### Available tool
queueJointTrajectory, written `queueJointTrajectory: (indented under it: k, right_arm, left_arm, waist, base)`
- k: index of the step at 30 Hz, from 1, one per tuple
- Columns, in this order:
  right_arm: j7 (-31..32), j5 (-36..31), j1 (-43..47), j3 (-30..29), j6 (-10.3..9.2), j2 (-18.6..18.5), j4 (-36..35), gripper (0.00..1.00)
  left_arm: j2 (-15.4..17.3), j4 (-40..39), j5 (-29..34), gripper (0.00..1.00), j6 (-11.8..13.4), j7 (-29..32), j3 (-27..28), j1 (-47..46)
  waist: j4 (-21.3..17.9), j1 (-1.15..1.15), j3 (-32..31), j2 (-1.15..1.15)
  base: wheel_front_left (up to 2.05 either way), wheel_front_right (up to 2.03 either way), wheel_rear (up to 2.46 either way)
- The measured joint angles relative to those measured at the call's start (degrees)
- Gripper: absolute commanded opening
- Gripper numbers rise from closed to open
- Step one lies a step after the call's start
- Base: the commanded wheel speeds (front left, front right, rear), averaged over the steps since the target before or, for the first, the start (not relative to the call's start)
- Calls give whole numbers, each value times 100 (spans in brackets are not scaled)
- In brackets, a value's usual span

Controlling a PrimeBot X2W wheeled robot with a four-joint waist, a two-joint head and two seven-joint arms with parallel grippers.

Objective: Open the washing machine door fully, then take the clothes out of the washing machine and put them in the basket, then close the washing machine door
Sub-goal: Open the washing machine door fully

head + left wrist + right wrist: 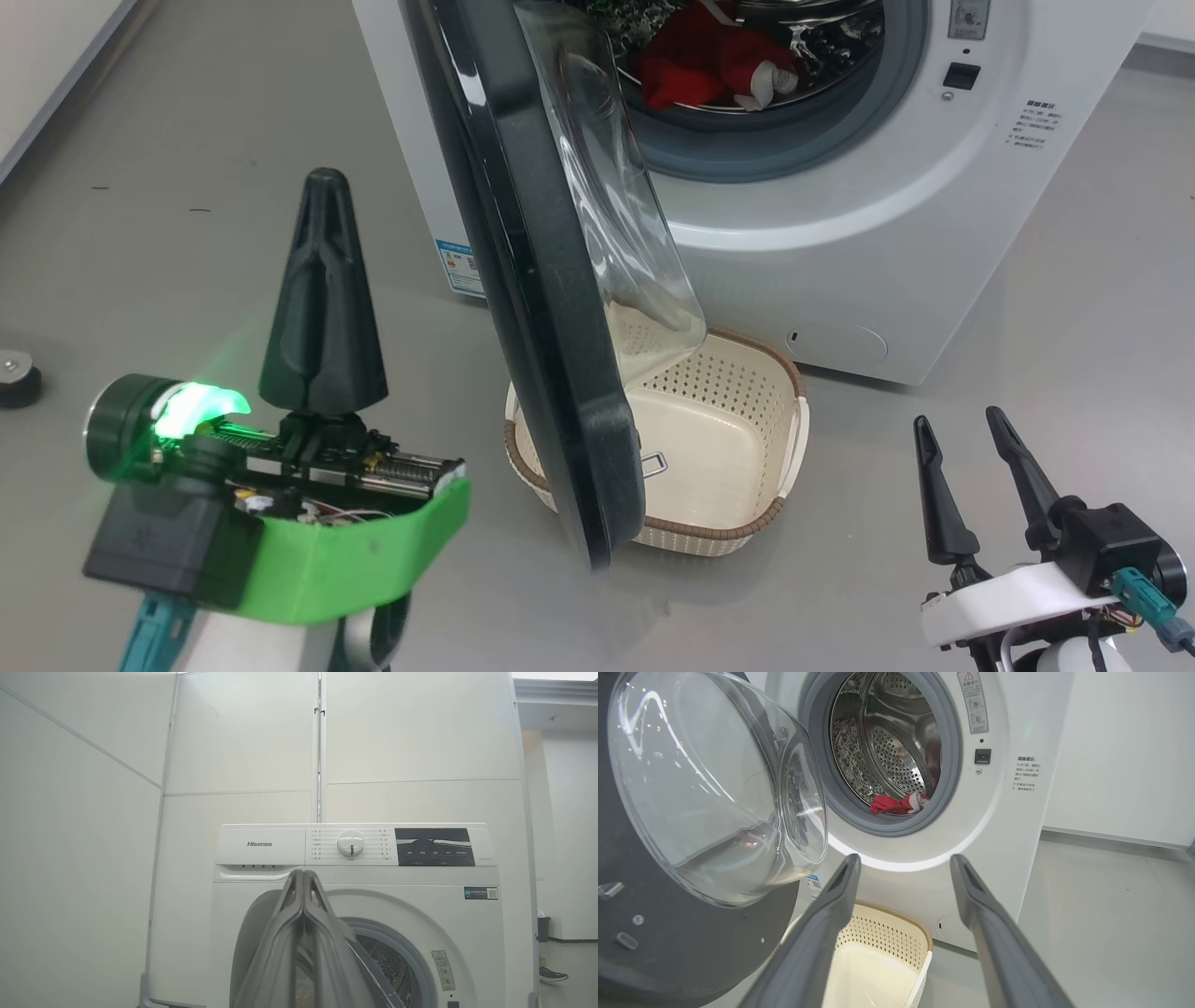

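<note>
The washing machine (840, 243) (355, 896) (999, 826) stands ahead with its black door (532, 280) (668, 933) swung partly open, the clear glass bowl (616, 196) (714, 788) facing the drum. Red clothes (700, 56) (896, 805) with white trim lie in the steel drum. The cream basket (728, 439) (878, 956) sits on the floor in front, partly under the door. My left gripper (322, 187) (302, 873) is shut with nothing in it, left of the door's outer face. My right gripper (962, 420) (903, 858) is open, low to the right of the basket.
Grey floor (187, 233) lies to the left and right of the machine. A small dark round object (17, 375) rests on the floor at far left. White wall panels (233, 742) rise behind the washer. A person's shoe (552, 974) shows at the far right.
</note>
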Motion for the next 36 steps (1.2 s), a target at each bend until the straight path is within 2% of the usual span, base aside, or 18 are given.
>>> queueJointTrajectory:
  k: [9,14,21,24,29,36]
  right_arm:
    - [0,-29,-1,25,10,18,19,100]
    - [0,-44,-2,59,45,30,43,100]
    - [0,-44,-8,98,49,45,76,100]
    - [0,-44,-9,79,51,52,77,100]
    - [1,-44,-10,70,51,55,86,100]
    - [0,-44,-14,33,53,59,121,100]
  left_arm:
    - [15,-580,-5,0,-41,0,-1045,-8]
    - [25,-374,-200,0,-366,0,-1825,97]
    - [58,229,-569,0,-623,389,-2563,481]
    - [63,548,-683,0,-669,605,-2718,592]
    - [69,981,-776,0,-656,748,-2674,692]
    - [70,1457,-725,0,-391,815,-2413,722]
  waist:
    - [-60,0,-5,0]
    - [-120,0,4,0]
    - [-252,0,48,0]
    - [-285,0,72,0]
    - [-311,0,103,0]
    - [-315,0,124,0]
  base:
    - [0,0,0]
    - [0,0,0]
    - [0,0,0]
    - [0,0,0]
    - [0,0,0]
    - [0,0,0]
